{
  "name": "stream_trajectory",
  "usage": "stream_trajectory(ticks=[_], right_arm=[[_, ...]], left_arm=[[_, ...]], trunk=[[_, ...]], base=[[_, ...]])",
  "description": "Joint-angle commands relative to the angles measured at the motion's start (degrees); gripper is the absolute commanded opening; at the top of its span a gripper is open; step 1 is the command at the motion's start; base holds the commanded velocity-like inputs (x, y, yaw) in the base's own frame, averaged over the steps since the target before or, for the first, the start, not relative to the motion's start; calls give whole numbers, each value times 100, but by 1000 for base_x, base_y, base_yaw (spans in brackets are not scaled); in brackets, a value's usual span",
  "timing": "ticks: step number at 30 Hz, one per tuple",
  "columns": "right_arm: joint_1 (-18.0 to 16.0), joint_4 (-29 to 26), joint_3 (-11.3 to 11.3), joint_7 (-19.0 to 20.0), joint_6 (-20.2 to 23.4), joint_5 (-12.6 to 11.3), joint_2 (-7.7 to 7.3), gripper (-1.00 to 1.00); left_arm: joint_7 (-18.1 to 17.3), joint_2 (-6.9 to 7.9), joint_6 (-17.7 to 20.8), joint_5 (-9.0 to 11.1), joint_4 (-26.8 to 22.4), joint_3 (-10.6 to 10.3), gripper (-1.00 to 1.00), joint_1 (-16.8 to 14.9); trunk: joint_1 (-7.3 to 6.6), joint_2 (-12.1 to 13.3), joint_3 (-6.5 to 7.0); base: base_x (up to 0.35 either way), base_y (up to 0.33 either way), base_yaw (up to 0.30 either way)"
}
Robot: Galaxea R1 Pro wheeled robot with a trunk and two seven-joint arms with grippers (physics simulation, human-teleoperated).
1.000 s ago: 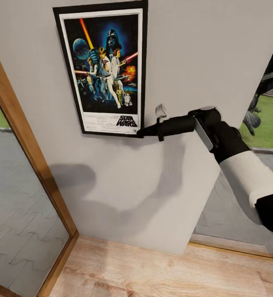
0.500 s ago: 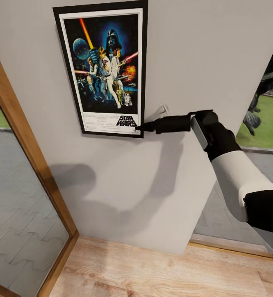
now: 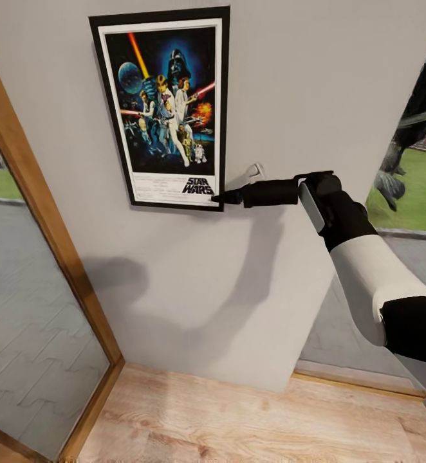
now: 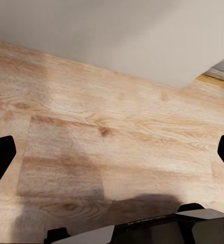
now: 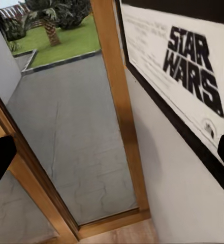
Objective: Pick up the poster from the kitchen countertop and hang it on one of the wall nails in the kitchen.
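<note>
The poster, black-framed with "STAR WARS" at its bottom, sits flat and upright on the grey wall. My right gripper is open at the poster's lower right corner, one finger tip at the frame and the other lifted off the wall. In the right wrist view the poster lies close beside the open right gripper, with the dark frame edge at one finger. My left gripper hangs open over the wood floor, holding nothing. The kitchen countertop is out of view.
A wood-framed glass door stands left of the wall, with grey paving outside. Right of the wall, a low window looks onto grass and plants. Light wood-plank floor runs along the wall's foot.
My right gripper stayed open at the poster's lower corner, and the arm moved only a little. The poster stays on the wall. The head camera has shifted slightly.
</note>
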Motion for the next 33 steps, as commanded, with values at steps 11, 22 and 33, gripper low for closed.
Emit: stream_trajectory(ticks=[11,22,33], right_arm=[[237,-34,18,44,-399,-361,-29,100],[3584,-1165,-57,56,-1922,-607,-304,100],[5321,1454,-339,53,-3669,-604,-875,100]], left_arm=[[-20,0,-16,1,7,3,100,-1],[-74,-1,-10,28,43,2,100,-1],[-79,-39,23,44,71,-6,100,-1]], trunk=[[0,-12,-11],[0,-12,-11],[0,-12,-11]], base=[[-315,0,0],[-57,0,0],[-1,0,0]])
